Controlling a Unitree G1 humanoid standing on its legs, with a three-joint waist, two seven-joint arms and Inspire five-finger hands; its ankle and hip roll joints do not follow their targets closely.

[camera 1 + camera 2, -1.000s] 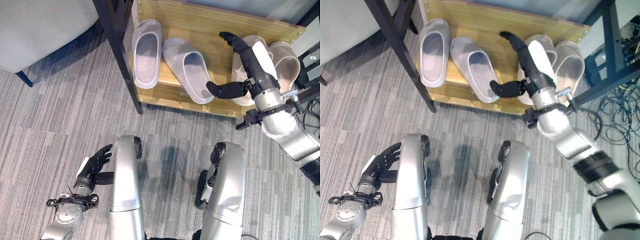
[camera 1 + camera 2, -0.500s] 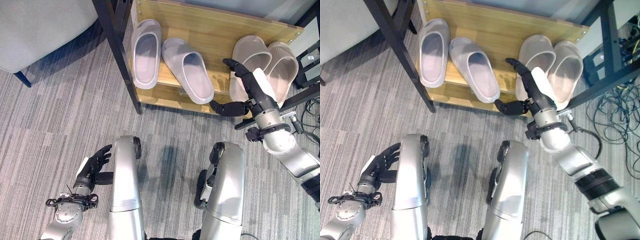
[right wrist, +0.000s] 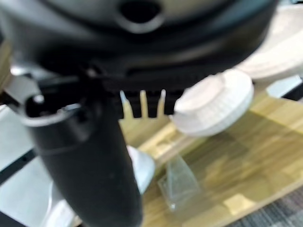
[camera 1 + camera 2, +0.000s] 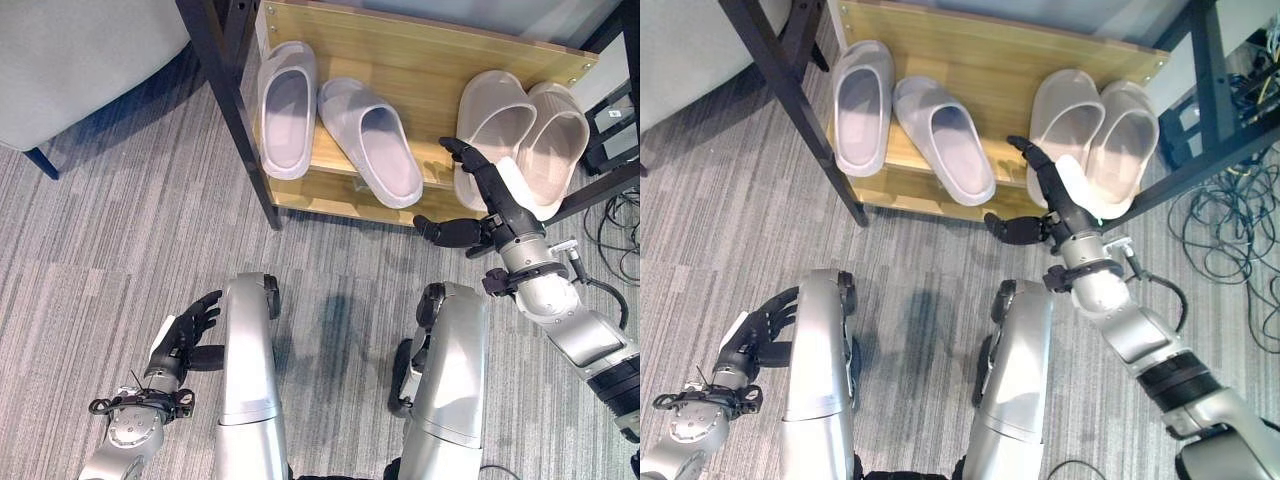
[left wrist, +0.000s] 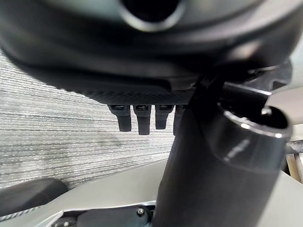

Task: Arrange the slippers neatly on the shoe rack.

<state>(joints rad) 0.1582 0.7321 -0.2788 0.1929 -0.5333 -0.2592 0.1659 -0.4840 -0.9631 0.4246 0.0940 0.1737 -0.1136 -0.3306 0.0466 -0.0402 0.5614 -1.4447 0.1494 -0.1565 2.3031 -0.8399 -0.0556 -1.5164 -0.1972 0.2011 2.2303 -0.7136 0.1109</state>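
Observation:
Two grey slippers lie on the wooden shoe rack (image 4: 430, 60): one (image 4: 286, 108) straight at the left, the other (image 4: 371, 139) beside it, angled with its heel toward the rack's front edge. Two beige slippers (image 4: 494, 130) (image 4: 553, 143) sit side by side at the right, heels over the front edge. My right hand (image 4: 489, 205) hovers open just in front of the left beige slipper's heel (image 3: 215, 106), fingers straight, thumb spread, holding nothing. My left hand (image 4: 185, 330) hangs open low at the left, beside my leg.
A black frame post (image 4: 232, 100) stands at the rack's left front corner. A grey upholstered seat (image 4: 80, 50) is at the far left. Another black frame bar (image 4: 1200, 160) and loose cables (image 4: 1230, 230) lie right of the rack. Grey striped carpet (image 4: 120, 250) spreads in front.
My right hand has drawn back from over the beige slippers on the rack toward the rack's front edge and lowered, still open. The left hand has not moved.

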